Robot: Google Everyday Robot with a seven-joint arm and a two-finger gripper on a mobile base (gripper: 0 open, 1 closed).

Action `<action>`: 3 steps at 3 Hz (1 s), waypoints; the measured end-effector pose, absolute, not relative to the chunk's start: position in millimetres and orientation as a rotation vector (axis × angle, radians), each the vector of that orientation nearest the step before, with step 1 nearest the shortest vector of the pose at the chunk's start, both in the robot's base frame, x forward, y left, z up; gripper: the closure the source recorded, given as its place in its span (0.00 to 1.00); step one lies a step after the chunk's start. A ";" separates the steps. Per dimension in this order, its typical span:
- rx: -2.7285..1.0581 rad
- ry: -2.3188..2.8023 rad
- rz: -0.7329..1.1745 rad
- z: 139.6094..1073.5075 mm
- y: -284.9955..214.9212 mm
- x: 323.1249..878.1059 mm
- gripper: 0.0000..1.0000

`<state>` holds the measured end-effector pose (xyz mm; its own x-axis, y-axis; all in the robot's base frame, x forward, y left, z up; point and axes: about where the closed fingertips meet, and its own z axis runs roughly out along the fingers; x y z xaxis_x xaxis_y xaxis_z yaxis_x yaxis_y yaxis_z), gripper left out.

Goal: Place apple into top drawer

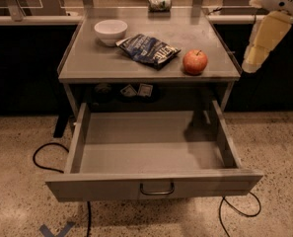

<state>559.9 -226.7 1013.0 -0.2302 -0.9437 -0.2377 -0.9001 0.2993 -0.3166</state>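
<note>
Grey surface point(87, 65) carries the apple point(195, 61) near its front right corner, just beside a dark snack bag point(150, 49); a white bowl point(110, 31) sits further left. Below, the top drawer point(151, 154) stands pulled out. Beyond the right edge hangs the hand point(260, 43), spread fully open.

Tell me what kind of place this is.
Likely a robot test lab: grey metal table with its top drawer pulled open, loose cables and a tape mark on speckled floor. The apple sits on the table; the gripper hangs at upper right, beside it.
</note>
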 end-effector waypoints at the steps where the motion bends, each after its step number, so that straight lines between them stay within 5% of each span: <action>1: -1.648 2.186 -0.162 1012.9 -225.3 563.1 0.00; 3: -1.776 2.034 -0.089 978.5 -207.8 652.7 0.00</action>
